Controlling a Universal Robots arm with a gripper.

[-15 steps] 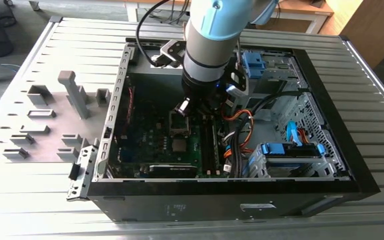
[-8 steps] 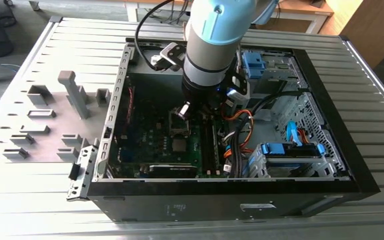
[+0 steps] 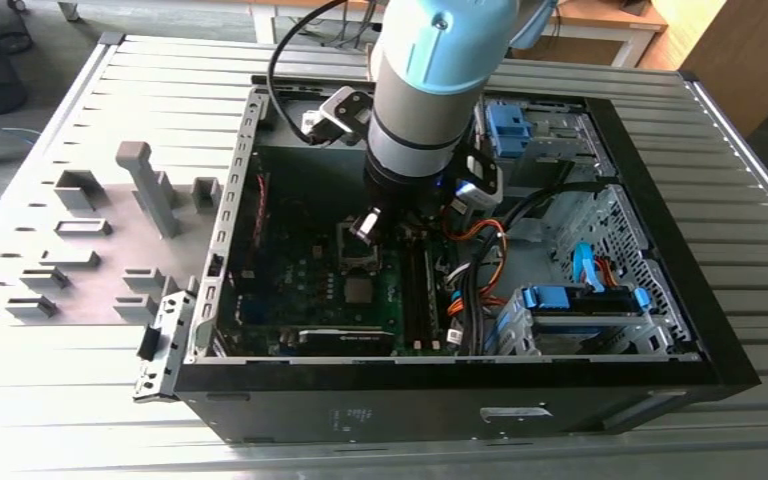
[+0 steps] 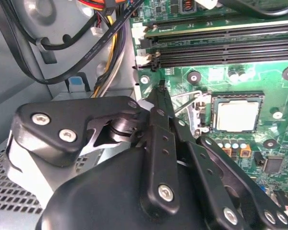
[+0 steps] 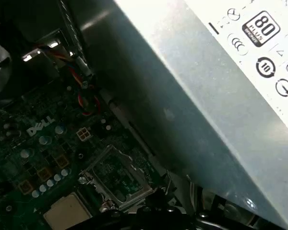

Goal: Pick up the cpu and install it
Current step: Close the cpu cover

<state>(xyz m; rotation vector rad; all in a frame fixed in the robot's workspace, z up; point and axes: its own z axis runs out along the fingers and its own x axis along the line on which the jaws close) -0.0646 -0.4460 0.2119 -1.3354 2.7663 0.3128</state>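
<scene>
Closest to the wrist cameras: the gripper (image 4: 159, 91), a black linkage running down to fingers (image 4: 161, 124) pressed together into one narrow tip, with nothing seen pinched between them. In the exterior view, placed at the frame's centre, low inside the open computer case (image 3: 451, 400).

Just past that tip, in the second wrist view: a thin wire latch lever (image 4: 186, 101). Contact between tip and lever: cannot tell. In the first wrist view, right by the gripper's dark edge: the socket's metal load frame, swung open, board seen through it.

Just beside the load frame: the cpu (image 4: 236, 116), a silvery square lying flat in the socket on the green motherboard (image 4: 221, 79), inside a dark square surround, apart from the fingertips and untouched. In the exterior view, found just below the frame's centre, a little lower in the frame than the gripper tip and the load frame.

Judged from this: pick-up made, cpu set in the socket, load frame not yet closed. Gripper nearer to the load frame and its lever than to the chip. Only closing the load frame and lever left to do.

Farther off: long black memory slots (image 4: 221, 45) across the board and bundles of black, yellow and orange cables (image 4: 110, 52). Beyond those, the grey power-supply box (image 5: 192, 96) looming over the board. Farthest, at the exterior view's left: grey plastic holder blocks (image 3: 151, 185) standing on the slatted metal table (image 3: 744, 230), well apart from the case's interior.
</scene>
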